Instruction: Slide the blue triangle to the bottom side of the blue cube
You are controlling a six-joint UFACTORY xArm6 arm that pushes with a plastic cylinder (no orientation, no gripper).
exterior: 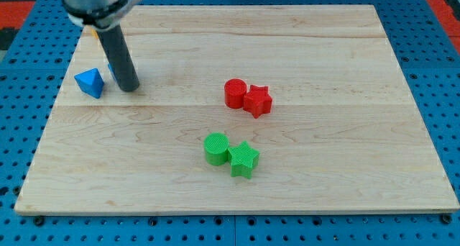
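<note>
I see a red plastic cylinder (234, 93) touching a red star block (258, 101) near the pale wooden board's (323, 167) centre; below them, a green cylinder (215, 147) touching a green star block (244, 160).

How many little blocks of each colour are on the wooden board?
Blue: 2, the blue triangle and a blue block mostly hidden behind my tip
Red: 2, cylinder, star
Green: 2, cylinder, star
Yellow: 1, a block partly hidden behind my arm
Total: 7 in view

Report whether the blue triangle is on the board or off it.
On the board: the blue triangle rests near the wooden board's left edge, left of my tip.
</note>
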